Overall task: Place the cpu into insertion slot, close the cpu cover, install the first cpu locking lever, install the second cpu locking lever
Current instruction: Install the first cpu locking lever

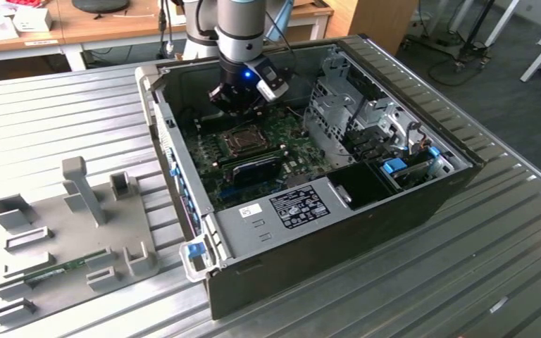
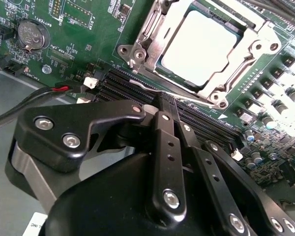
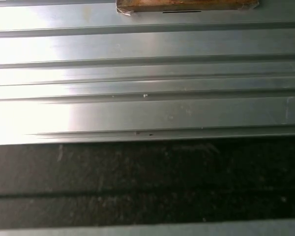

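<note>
Thin flat square silvery cpu seen seated in square metal-rimmed insertion slot on green motherboard. Silvery windowed cpu cover seen lying over slot rim. Black gripper held just beside slot, above long black memory slots; fingers drawn together, nothing held. Open grey computer case seen around motherboard, on ribbed metal table.

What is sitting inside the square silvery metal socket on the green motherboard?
A flat, pale square cpu fills the socket's window, framed by the silvery metal cover. The contacts beneath it are hidden.
</note>
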Controlling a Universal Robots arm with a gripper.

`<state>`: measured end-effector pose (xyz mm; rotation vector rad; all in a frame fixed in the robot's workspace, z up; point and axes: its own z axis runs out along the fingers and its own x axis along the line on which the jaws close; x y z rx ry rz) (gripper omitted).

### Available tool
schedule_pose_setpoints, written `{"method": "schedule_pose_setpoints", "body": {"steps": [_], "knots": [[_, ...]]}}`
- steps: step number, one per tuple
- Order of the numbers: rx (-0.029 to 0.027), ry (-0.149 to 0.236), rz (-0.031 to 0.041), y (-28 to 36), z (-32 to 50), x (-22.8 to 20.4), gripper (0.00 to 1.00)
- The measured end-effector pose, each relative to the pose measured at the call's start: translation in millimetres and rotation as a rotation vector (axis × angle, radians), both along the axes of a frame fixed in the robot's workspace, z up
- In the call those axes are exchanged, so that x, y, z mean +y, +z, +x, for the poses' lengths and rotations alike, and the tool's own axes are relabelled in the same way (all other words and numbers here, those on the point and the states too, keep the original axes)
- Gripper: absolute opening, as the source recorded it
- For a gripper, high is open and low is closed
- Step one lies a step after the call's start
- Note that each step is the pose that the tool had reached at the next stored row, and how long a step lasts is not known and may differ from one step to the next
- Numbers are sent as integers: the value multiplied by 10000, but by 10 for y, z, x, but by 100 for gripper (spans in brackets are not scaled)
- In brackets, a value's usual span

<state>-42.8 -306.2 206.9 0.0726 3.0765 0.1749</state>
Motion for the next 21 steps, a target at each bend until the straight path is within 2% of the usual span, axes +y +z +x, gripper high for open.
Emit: {"method": "schedule_pose_setpoints", "body": {"steps": [5, 11, 21], "knots": [[0, -3, 0, -3, 0, -4, 10], [-7, -11, 0, -45, 0, -3, 10], [-7, -12, 0, -73, 0, -4, 10]]}}
